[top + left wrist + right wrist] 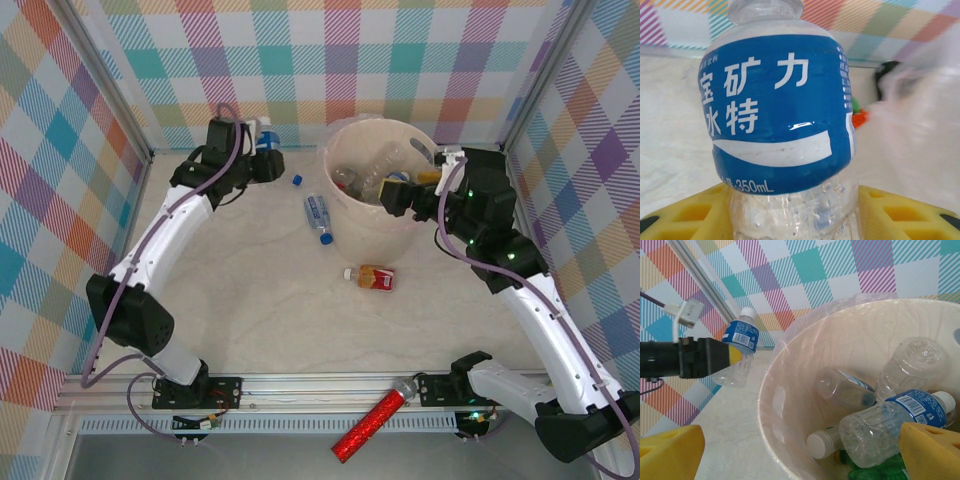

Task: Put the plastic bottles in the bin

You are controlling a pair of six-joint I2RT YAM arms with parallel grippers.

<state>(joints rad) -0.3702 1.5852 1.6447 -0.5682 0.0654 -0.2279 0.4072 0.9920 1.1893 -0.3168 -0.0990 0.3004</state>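
Gripping a blue-labelled bottle (775,110), the left fingers (685,217) press their yellow pads against its clear lower body from both sides, with the label facing the wrist camera and the neck pointing away. From the right wrist, that bottle seems lifted off the worktop (260,310). It is to the left of the bin (790,405) and apart from its rim. The right fingers (670,450) stand wide apart with nothing between them, over the right side of the bin's open mouth.

Several crushed bottles lie inside the bin. One with a blue label and white cap (900,415) is nearest the right fingers, two clear ones lie behind it, and green plastic shows beneath. On the worktop, a clear bottle with a blue label (318,214) lies just beside the bin's left wall. An orange-labelled bottle (373,277) lies in front of the bin. A loose blue cap (297,180) sits between the left arm and the bin. A red glittery tube (373,422) rests on the near rail.
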